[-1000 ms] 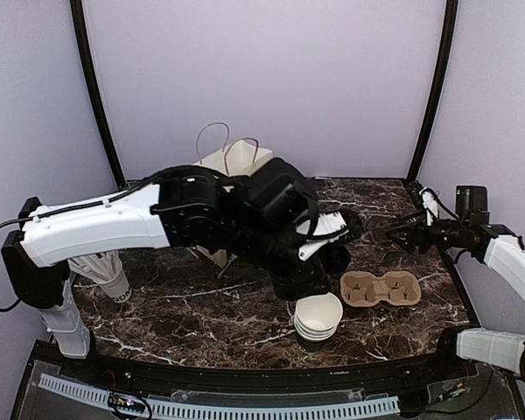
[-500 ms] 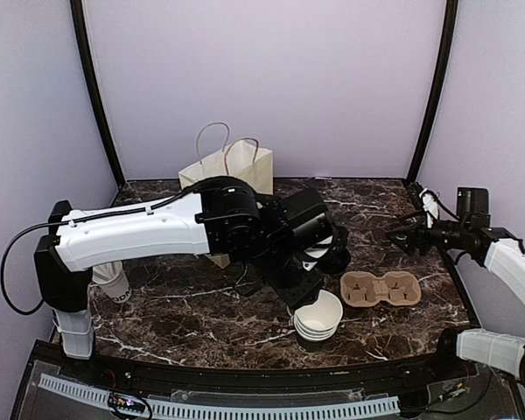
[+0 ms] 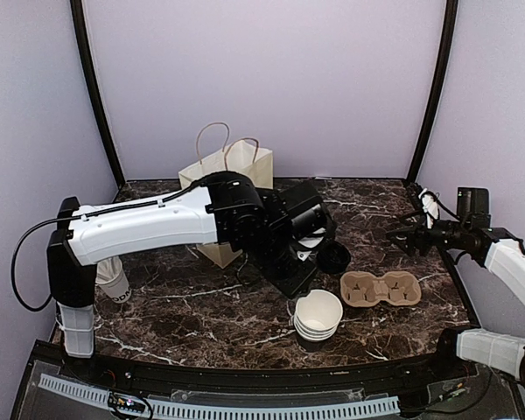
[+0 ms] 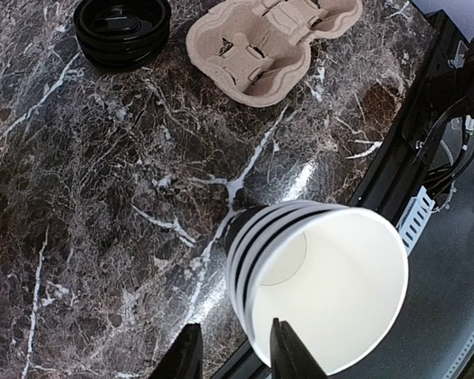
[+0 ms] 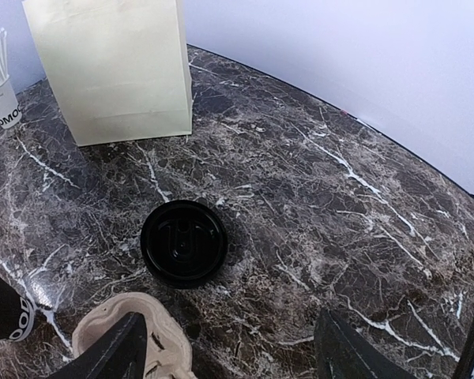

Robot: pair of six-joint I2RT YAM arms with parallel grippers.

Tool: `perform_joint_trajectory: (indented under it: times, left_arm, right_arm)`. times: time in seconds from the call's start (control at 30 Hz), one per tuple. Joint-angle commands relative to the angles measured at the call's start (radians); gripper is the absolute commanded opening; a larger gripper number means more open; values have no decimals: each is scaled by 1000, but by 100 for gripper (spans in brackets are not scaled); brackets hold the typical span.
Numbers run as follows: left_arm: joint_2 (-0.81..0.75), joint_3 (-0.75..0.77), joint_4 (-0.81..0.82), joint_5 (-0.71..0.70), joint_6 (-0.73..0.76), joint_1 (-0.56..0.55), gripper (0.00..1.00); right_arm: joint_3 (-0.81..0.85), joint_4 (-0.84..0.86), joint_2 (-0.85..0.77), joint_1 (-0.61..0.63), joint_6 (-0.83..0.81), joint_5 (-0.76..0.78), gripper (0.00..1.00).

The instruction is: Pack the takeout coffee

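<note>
**Worktop (image 3: 201,306), dark veined marble: contents, left to right**

1. Cup of wrapped sticks (image 3: 114,282): white, upright, at the left edge, partly behind the left arm's base.
2. Paper bag (image 3: 230,166): cream, with handles, upright at the back edge left of centre.
3. Left gripper (image 4: 235,328): reaches across to the front centre, at the rim of item 4. The jaws are parted, with one finger outside the stack and the other over its mouth, so the cup wall runs between them. No clamp on the wall can be seen.
4. Stack of paper cups (image 3: 318,315): white, nested, mouths up, near the front edge at centre.
5. Black lids (image 3: 335,256): round, piled, behind the cups and clear of them.
6. Pulp tray (image 3: 381,288): tan, two holes, flat, just right of the cups toward the right edge.
7. Right gripper (image 3: 401,238): hangs above the right edge, behind the tray, with its jaws spread wide and nothing between them.
</note>
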Motion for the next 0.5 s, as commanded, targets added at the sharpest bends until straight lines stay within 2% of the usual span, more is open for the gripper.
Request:
perform_joint_trajectory:
  times: [0.0,0.13,0.33,0.47]
  left_arm:
    - [17,30,-26,51,2,11,32]
    - [34,45,-20,68,16,14,30]
    - [56,62,-32,79,38,16,18]
    - [63,65,-34,92,44,18,15]
  right_arm:
    - [-3,6,-3,5,-25,5,74]
    - [-3,4,-1,4,-32,3,74]
    - [-4,0,0,5,-40,9,74]
    - [-5,0,-1,5,-41,10,74]
